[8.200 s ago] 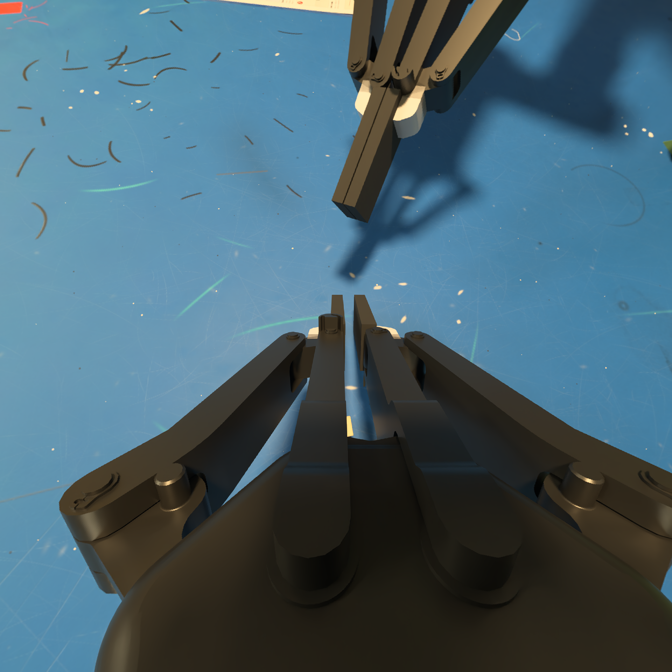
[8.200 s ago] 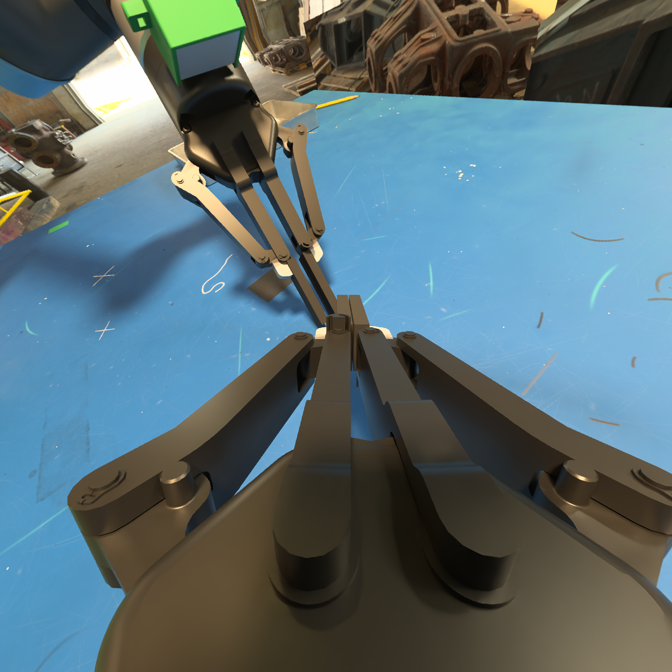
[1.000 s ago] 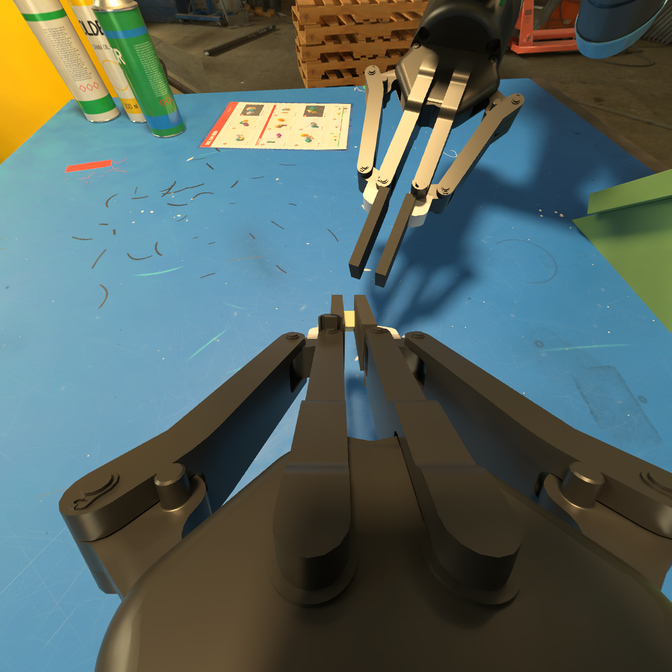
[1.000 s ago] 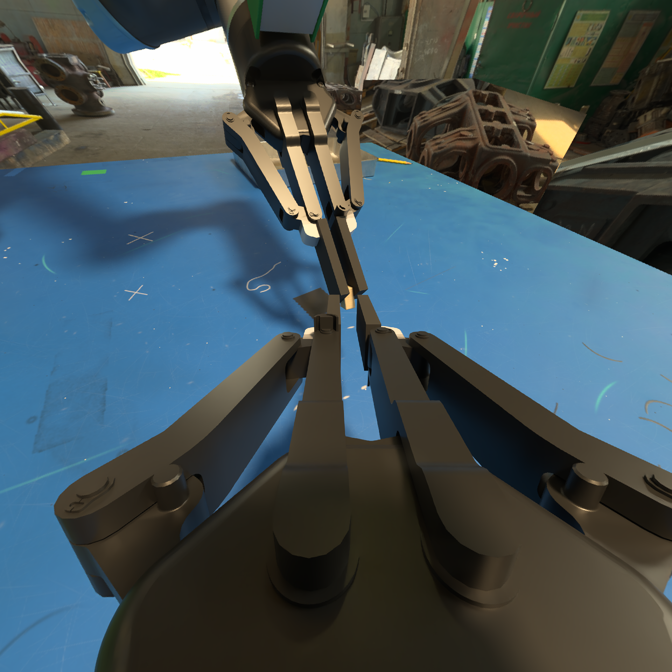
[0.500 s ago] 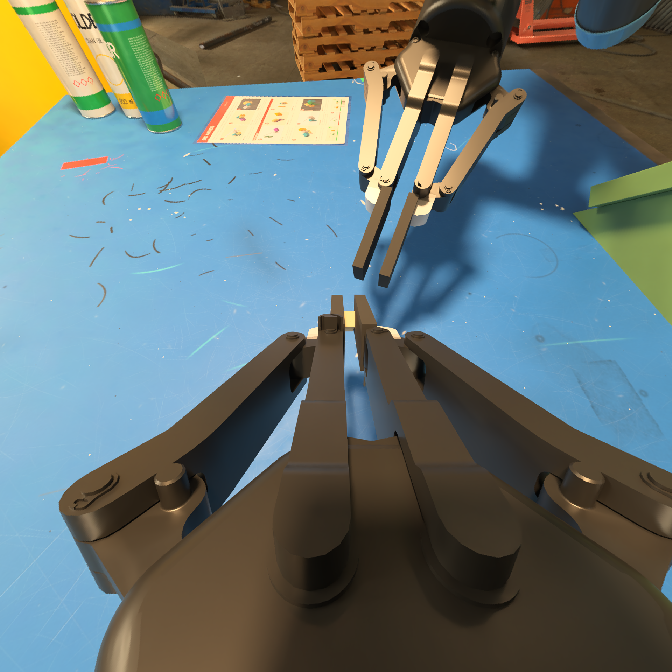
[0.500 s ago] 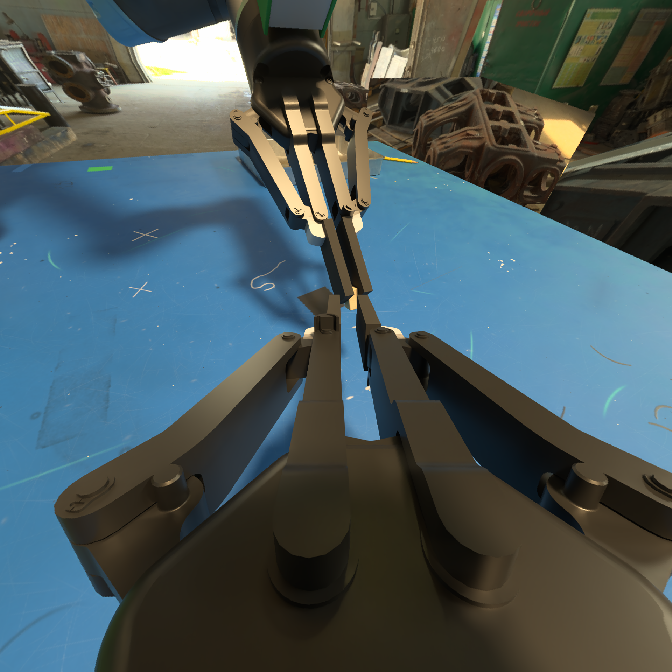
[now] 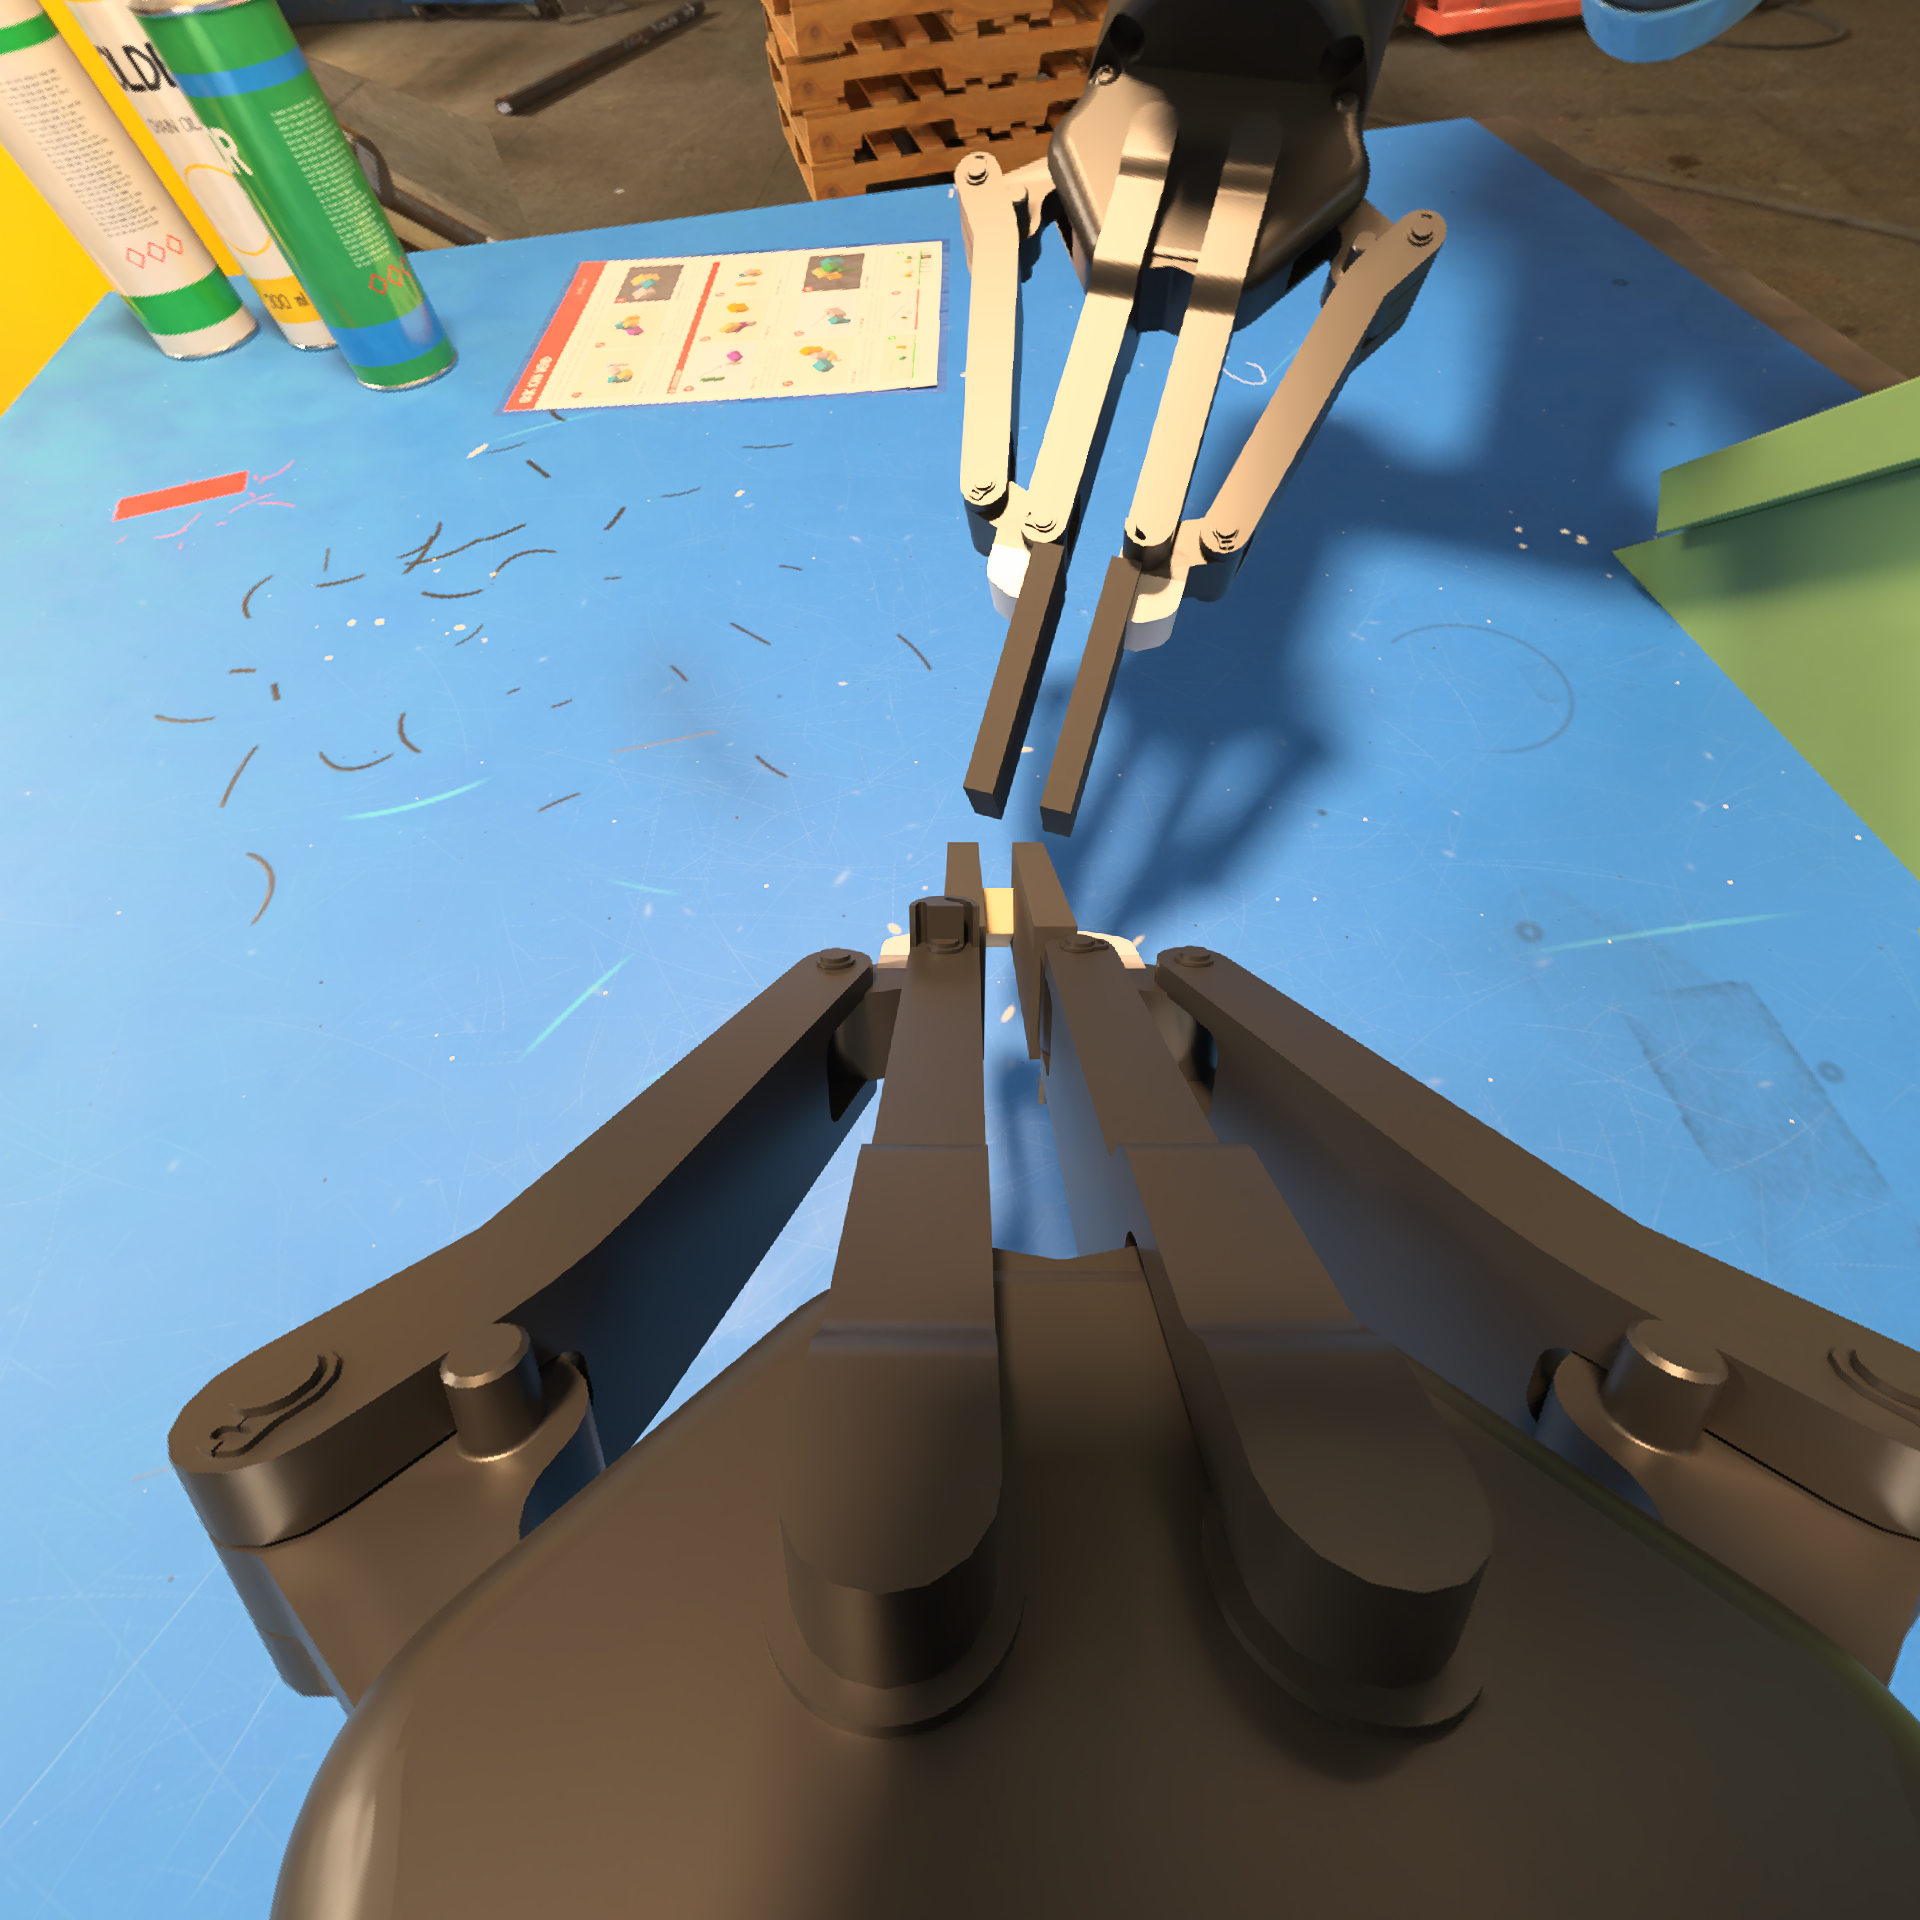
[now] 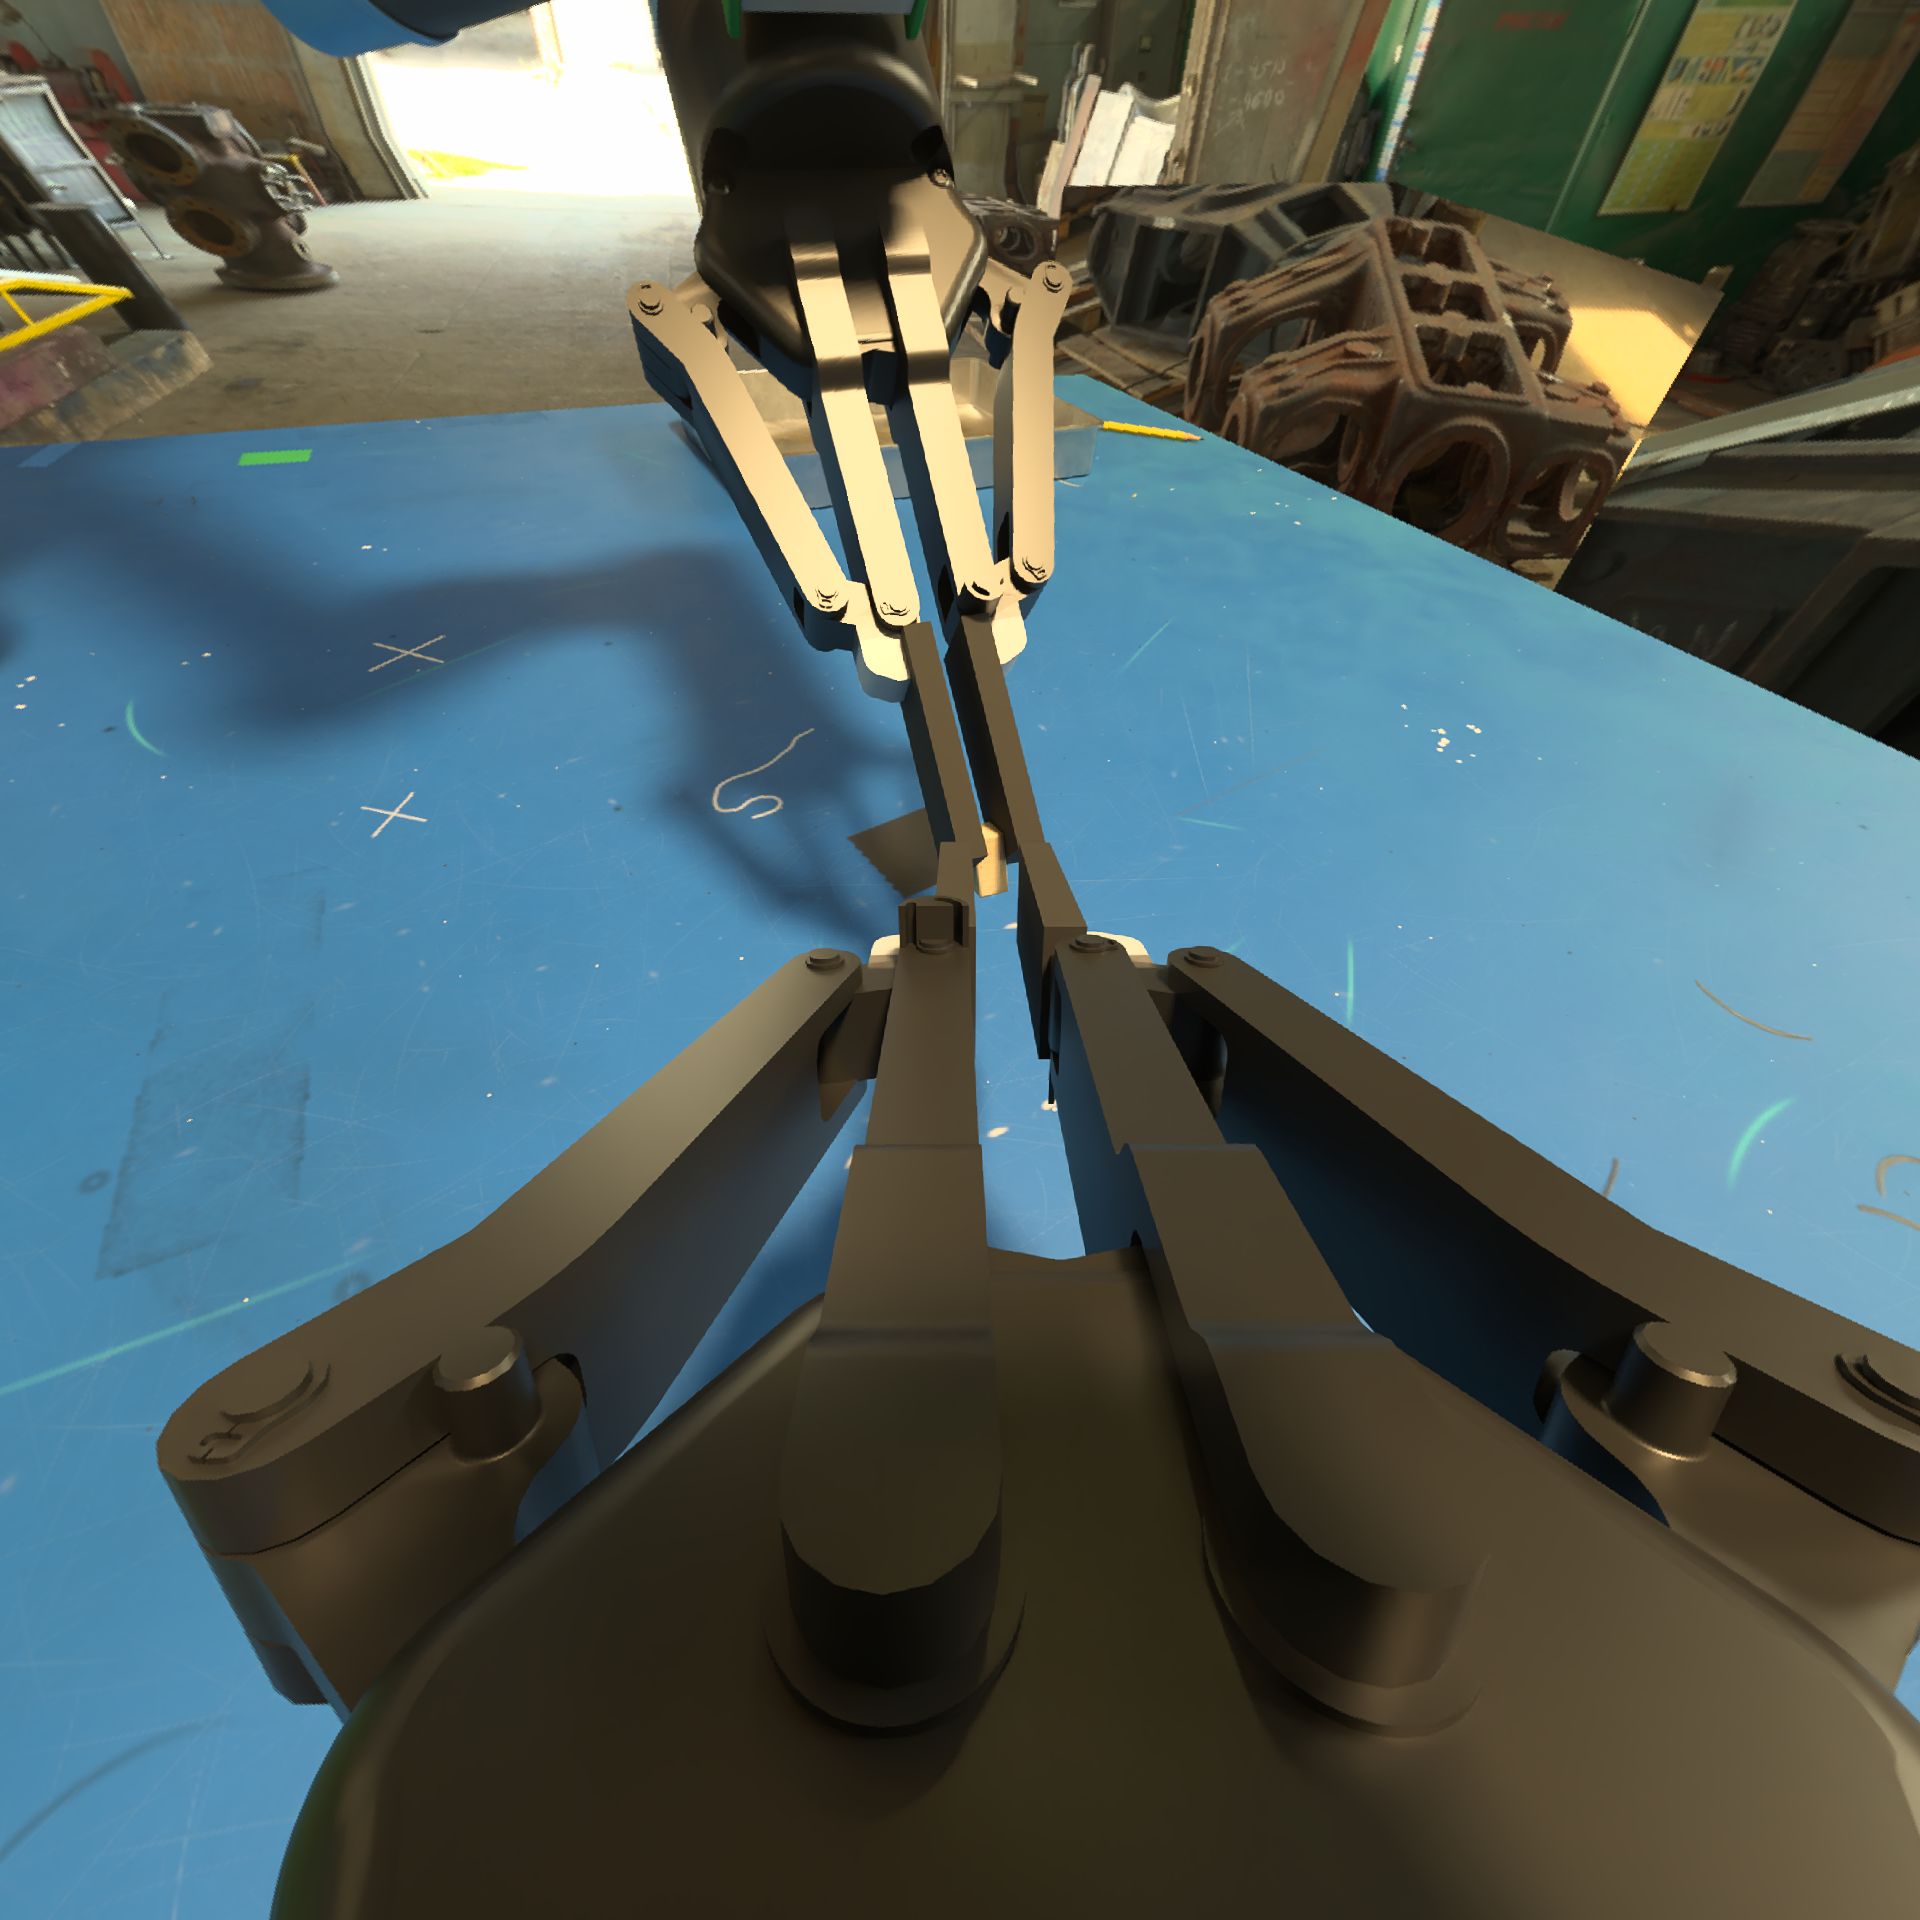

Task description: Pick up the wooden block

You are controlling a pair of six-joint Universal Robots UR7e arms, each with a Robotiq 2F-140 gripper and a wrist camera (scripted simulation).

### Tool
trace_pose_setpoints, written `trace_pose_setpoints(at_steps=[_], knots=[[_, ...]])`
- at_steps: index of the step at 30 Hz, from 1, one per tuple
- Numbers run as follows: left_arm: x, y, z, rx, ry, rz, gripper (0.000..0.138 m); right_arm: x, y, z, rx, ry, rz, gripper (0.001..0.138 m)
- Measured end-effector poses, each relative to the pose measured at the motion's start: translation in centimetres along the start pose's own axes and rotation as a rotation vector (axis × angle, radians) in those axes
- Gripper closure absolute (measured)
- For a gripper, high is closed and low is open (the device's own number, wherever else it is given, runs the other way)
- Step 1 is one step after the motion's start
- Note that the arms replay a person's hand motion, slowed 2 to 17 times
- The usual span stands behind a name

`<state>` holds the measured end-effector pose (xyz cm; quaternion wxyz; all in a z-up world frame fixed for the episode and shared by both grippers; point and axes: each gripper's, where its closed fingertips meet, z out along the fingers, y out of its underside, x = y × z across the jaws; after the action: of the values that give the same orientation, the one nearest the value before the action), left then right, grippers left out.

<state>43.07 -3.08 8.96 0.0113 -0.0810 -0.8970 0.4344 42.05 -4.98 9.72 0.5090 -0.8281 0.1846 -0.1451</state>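
Wooden block (image 7: 1000,914) — small, pale, squarish — sits pinched between the two dark fingers of the left claw (image 7: 995,868), w/ both pads against its sides, a bit back from the tips. Left claw is nearly closed on it, gap only as wide as the block. In the right wrist view the same block (image 8: 991,860) shows as a light sliver between those fingers, clear of the blue scratched worktop (image 8: 1351,831), just ahead of the right claw's own tips.

Right claw (image 8: 992,883) holds nothing; its fingers stand slightly apart w/ a narrow strip of blue showing between them. From the left wrist view the right claw (image 7: 1023,812) points down toward the left claw, tips near but not touching, parted by a small gap.

Beyond the left claw, far left: three tall spray cans (image 7: 301,197), green, white and yellow bands. Straight ahead and a bit left lies a printed paper sheet w/ red edge (image 7: 738,327). Off to the right — a flat green sheet (image 7: 1808,623). Dark curved shavings (image 7: 436,582) are scattered on the worktop (image 7: 416,1039) left of the claw.
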Motion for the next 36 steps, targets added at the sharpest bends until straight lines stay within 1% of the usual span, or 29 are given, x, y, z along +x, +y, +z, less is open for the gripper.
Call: trace_pose_setpoints(at_steps=[10,25,36], knots=[[0.52,-0.34,0.29,-0.034,0.045,0.049,0.13,-0.33,0.26,0.03,-0.025,-0.014,-0.016,0.128],[0.35,-0.61,0.71,-0.07,0.069,0.109,0.13,-0.21,0.58,-0.12,-0.031,0.001,-0.002,0.128],[0.3,-0.68,0.86,-0.078,0.074,0.127,0.13,-0.31,0.68,-0.2,-0.034,0.001,-0.004,0.131]])
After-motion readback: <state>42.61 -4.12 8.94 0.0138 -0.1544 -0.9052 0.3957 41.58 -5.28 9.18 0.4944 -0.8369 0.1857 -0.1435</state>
